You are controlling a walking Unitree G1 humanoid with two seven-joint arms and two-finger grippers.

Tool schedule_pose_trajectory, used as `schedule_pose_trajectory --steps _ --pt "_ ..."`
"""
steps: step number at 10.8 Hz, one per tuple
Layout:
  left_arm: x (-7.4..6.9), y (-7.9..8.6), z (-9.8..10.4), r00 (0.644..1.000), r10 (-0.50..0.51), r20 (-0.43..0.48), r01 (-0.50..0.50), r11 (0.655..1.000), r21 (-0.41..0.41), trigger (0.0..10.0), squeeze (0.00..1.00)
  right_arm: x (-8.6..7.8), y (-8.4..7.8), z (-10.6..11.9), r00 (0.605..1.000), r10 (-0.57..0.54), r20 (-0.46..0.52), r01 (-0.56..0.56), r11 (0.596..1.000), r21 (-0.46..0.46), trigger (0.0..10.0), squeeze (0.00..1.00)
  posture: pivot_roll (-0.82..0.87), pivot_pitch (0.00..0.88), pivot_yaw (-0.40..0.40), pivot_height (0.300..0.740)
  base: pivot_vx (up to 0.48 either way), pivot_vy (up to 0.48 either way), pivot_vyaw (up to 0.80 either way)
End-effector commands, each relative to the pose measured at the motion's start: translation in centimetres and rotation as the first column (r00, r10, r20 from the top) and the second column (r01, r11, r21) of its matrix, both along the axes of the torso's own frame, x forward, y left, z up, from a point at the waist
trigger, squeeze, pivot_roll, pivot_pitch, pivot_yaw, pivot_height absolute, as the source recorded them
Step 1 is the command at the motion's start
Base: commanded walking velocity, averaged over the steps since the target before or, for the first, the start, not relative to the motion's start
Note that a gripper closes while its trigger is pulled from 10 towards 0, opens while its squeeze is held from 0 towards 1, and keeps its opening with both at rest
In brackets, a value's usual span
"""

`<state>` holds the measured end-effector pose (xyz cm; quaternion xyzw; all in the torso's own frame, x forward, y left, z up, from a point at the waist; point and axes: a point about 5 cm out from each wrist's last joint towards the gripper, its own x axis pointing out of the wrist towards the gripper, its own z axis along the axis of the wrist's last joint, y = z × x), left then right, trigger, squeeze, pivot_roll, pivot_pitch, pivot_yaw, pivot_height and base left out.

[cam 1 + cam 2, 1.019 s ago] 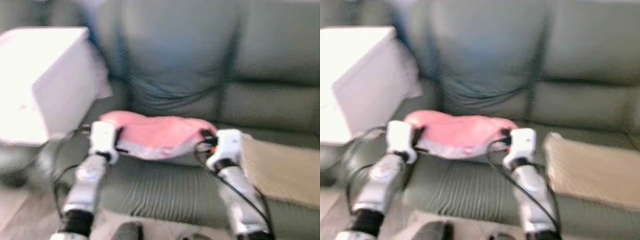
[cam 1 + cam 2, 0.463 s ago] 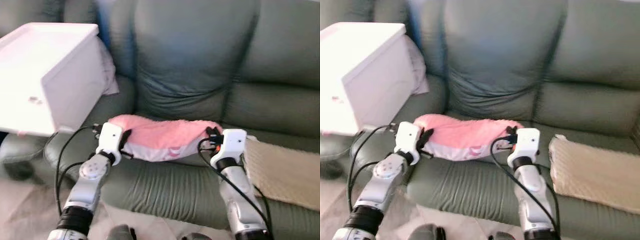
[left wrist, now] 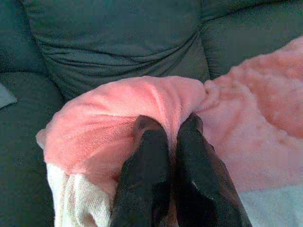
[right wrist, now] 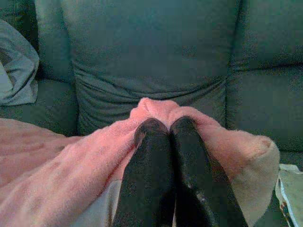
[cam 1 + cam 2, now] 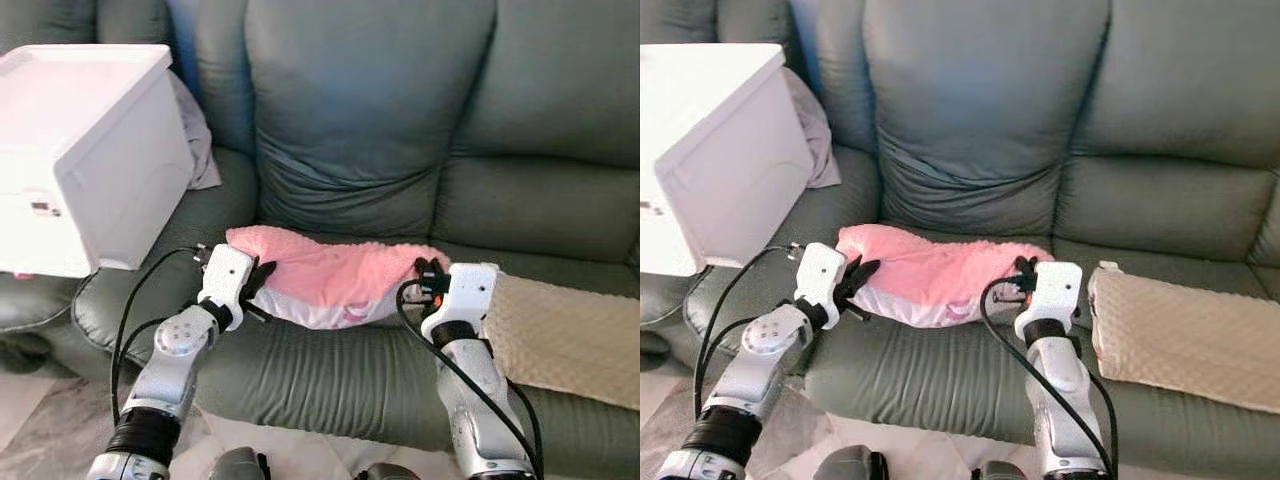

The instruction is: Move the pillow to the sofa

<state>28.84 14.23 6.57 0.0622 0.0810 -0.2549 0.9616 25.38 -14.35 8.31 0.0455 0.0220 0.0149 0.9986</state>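
Note:
A fluffy pink pillow (image 5: 335,275) with a white underside hangs between my two grippers, just above the seat of the grey-green sofa (image 5: 360,120). My left gripper (image 5: 257,280) is shut on the pillow's left end, and its fingers (image 3: 151,156) pinch a fold of pink fabric. At the pillow's right end my right gripper (image 5: 425,272) is shut too, its fingers (image 4: 158,146) pressed together on the fabric. The pillow (image 5: 940,272) sags a little in the middle.
A white box (image 5: 85,150) sits on the sofa's left armrest, with a grey cloth (image 5: 200,140) behind it. A beige textured cushion (image 5: 565,335) lies on the seat to the right. Pale floor (image 5: 40,440) shows at the lower left.
The view has sharpened and shifted as the camera moved. Both grippers still hold the pillow, now a little further over the sofa seat.

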Motion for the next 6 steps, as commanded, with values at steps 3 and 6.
schedule_pose_trajectory --steps 3,6 --pt "0.01 0.24 0.50 1.000 0.005 0.027 -0.005 1.000 -0.005 10.0 0.00 0.02 0.45 0.71 1.000 0.007 0.017 -0.007 1.000 0.019 10.0 0.00 -0.05 0.000 -0.008 0.715 0.000 0.000 0.00" --pt "-0.05 0.29 0.20 1.000 -0.011 0.009 0.010 0.999 0.046 10.0 0.00 0.16 0.63 0.92 1.000 0.009 0.018 -0.009 1.000 0.026 10.0 0.00 -0.05 0.000 -0.007 0.660 0.000 0.000 0.00"
